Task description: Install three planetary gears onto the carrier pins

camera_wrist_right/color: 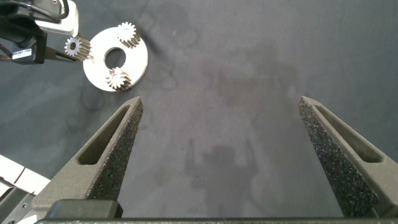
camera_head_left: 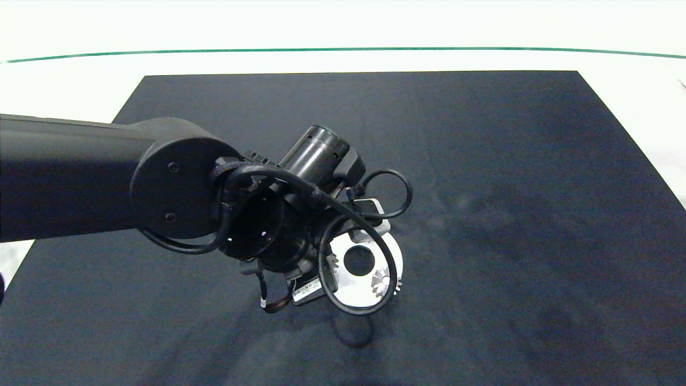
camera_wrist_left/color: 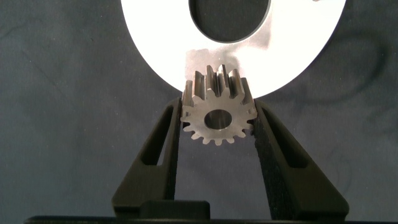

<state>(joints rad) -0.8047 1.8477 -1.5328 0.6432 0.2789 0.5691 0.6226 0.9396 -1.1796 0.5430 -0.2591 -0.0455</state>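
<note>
Writing: a small white label on the left wrist, print too small to read.
Left gripper (camera_wrist_left/color: 217, 121): over the white disc (camera_head_left: 348, 287), fingers (camera_wrist_left/color: 165, 155) closed narrow on a planetary gear (camera_wrist_left/color: 217, 112), held at the disc's rim.
Other gears: two sit on the disc, one (camera_wrist_right/color: 127, 32) and another (camera_wrist_right/color: 118, 79), on carrier pins I cannot see.
Right gripper (camera_wrist_right/color: 221, 134): well apart above the dark surface (camera_head_left: 509, 214), fingers (camera_wrist_right/color: 115, 143) wide, holding nothing.

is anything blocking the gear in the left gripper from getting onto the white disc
Nothing visible does. The left gripper holds the gear right at the edge of the white disc, with no object between them. The two other gears sit elsewhere on the disc. The right gripper is open, far off.
</note>
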